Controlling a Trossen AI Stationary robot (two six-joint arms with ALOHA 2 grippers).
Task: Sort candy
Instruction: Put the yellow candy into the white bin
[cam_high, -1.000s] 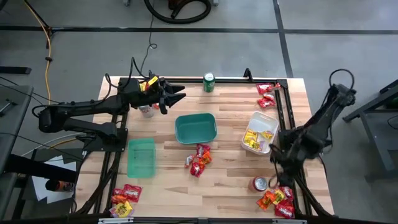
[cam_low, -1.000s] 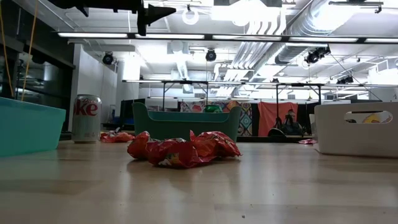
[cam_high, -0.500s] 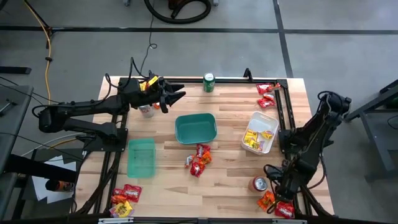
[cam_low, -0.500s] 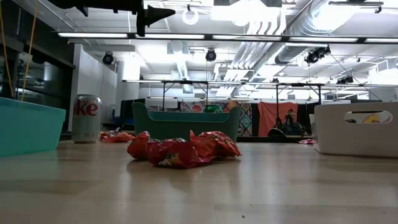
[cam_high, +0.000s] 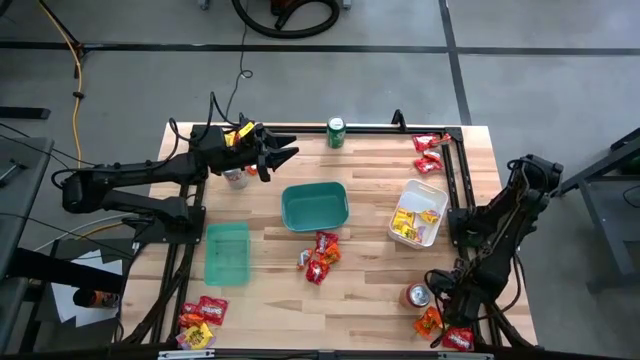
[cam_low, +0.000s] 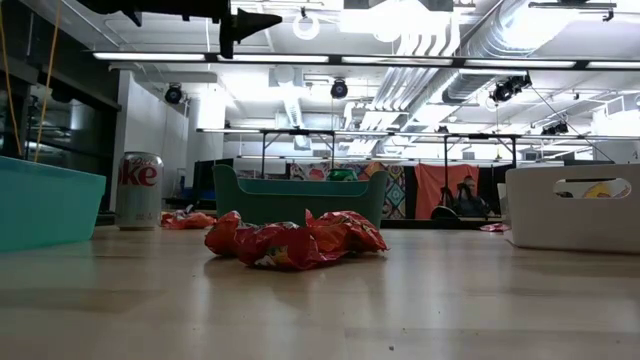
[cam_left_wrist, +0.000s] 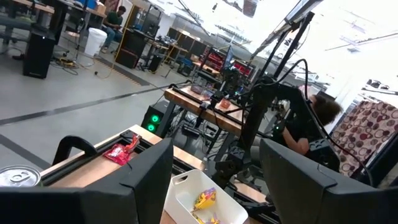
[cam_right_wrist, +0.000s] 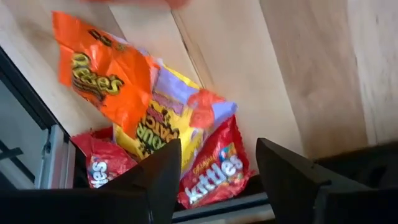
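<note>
Right gripper (cam_right_wrist: 214, 168) low over candy (cam_right_wrist: 149, 118) pile at counter (cam_high: 370, 300) corner; jaws parted, nothing held. Left gripper (cam_left_wrist: 214, 180) waits high, jaws wide, empty. Packets judged light, crinkly, slippery; pinch top orange packet's free edge.

Three bins stand on the table: a teal bin (cam_high: 314, 206), a green bin (cam_high: 227, 252) and a white bin (cam_high: 418, 213). There are three cans (cam_high: 336, 132) and five separate clusters of candy (cam_high: 320, 256).
</note>
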